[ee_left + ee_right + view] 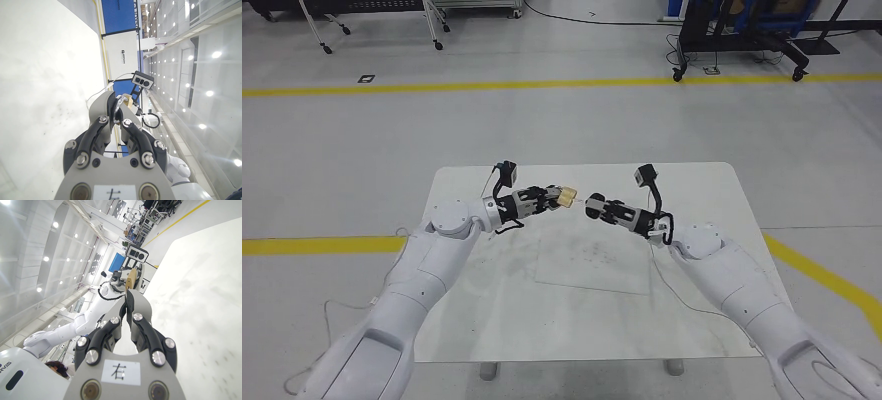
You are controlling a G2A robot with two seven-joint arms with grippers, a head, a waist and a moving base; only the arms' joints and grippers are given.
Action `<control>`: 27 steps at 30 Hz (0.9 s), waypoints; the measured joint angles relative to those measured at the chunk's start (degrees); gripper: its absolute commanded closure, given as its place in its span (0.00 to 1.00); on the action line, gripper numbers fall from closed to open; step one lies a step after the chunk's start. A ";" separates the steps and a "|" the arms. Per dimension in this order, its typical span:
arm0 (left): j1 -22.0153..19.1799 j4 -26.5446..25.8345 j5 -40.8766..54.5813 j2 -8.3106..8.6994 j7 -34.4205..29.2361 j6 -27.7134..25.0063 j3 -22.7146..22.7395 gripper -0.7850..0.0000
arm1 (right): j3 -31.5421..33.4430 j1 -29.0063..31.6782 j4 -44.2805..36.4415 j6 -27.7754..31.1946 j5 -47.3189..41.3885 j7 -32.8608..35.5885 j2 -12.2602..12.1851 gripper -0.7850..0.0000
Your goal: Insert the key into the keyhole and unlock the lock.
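A brass padlock [564, 194] is held in the air above the far middle of the white table [692, 310]. My left gripper [550, 197] is shut on it. In the left wrist view, the left gripper [118, 99] clamps the steel shackle [119, 106], with the brass body [129, 102] beyond the fingertips. My right gripper [594, 207] faces it from the other side, shut on the key [587, 203]. In the right wrist view, the right gripper [127, 293] has its tips right at the padlock's [131, 278] bottom face. The key blade is hidden between the pads.
Both grippers meet above the table's far half, well off its surface. A clear flat sheet [592, 265] lies at the table's centre. Scuff marks dot the tabletop [37, 85]. Yellow floor lines [542, 85] run beyond the table.
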State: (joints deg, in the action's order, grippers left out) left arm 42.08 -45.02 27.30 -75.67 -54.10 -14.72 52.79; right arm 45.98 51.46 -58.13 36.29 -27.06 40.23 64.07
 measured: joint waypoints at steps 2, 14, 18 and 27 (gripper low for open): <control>0.02 -0.01 -0.16 -0.04 0.01 0.03 0.08 1.00 | 0.18 0.02 0.17 -0.17 0.17 0.12 0.13 1.00; 0.14 0.06 -0.45 -0.31 -0.48 0.39 0.68 1.00 | 2.08 0.55 1.02 -0.15 1.03 0.53 0.68 1.00; 0.19 -0.01 -1.08 -0.40 -0.16 0.05 0.76 1.00 | 2.45 0.76 0.96 -0.50 1.67 0.43 0.92 1.00; 0.32 -0.18 -3.01 -0.59 1.06 0.16 0.73 1.00 | 3.06 0.79 1.09 -1.16 2.93 0.54 1.51 1.00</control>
State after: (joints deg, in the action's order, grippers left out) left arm 42.40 -45.20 24.29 -76.26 -53.03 -14.56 53.52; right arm 49.05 52.25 -57.05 35.13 -24.13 40.77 65.58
